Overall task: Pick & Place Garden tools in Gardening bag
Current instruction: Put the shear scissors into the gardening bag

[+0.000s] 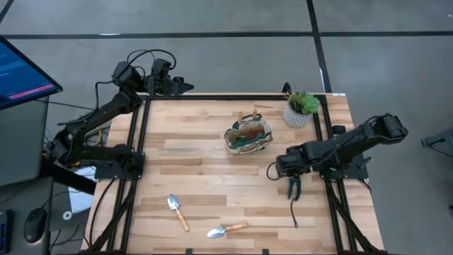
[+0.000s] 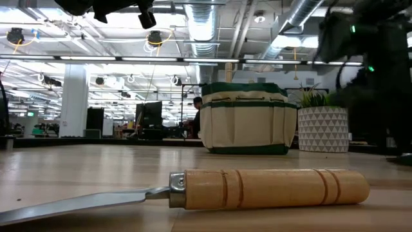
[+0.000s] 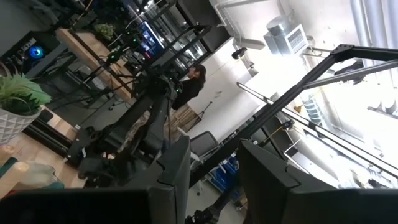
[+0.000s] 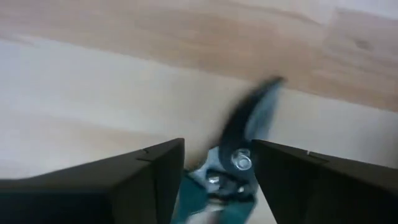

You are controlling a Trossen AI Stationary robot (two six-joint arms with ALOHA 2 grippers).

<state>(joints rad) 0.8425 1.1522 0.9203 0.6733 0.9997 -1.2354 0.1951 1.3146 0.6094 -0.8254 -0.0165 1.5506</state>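
Right gripper low at the counter's right edge, fingers parted astride dark-bladed, teal-handled pruning shears, not yet clamped, lining up a pickup.

A green leafy plant in a white patterned pot stands at a far corner of the light wooden plank counter framed by black rails, with a dark computer monitor and a black mouse off its left side.
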